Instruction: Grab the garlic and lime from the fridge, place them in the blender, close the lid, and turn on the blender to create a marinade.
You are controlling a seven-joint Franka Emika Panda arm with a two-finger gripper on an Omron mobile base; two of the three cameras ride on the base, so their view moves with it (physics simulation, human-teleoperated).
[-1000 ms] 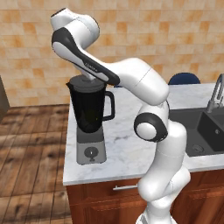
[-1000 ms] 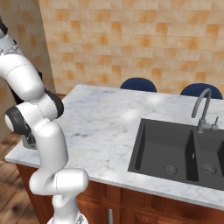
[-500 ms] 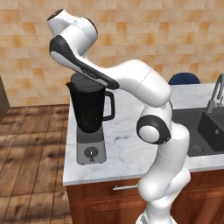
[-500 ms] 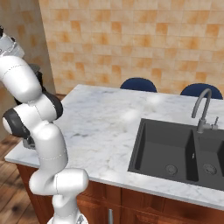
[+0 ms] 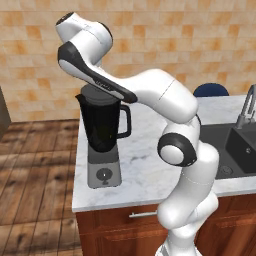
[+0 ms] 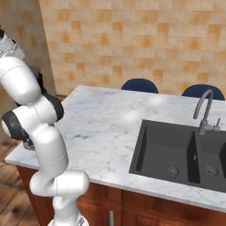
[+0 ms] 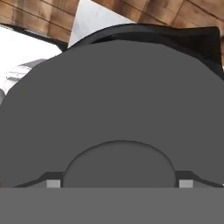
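I'm looking at an orange tiled wall [image 6: 132,39] behind a white marble counter [image 6: 106,132], wood floor [image 5: 35,165] to its left. A black double sink [image 6: 176,150] with its curved tap [image 6: 202,110] sits at the right. The blender [image 5: 102,135] stands at the counter's left end, the lid [image 7: 113,100] on its rim. The gripper [image 7: 117,183] is right over the lid; I can't tell how the jaws stand.

The lid [image 7: 118,100] is seen close up, its raised centre circle low in view. Beyond the lid's far edge lie the jar rim [image 7: 192,37], the pale desk [image 7: 98,17] and the wooden floor [image 7: 39,13].
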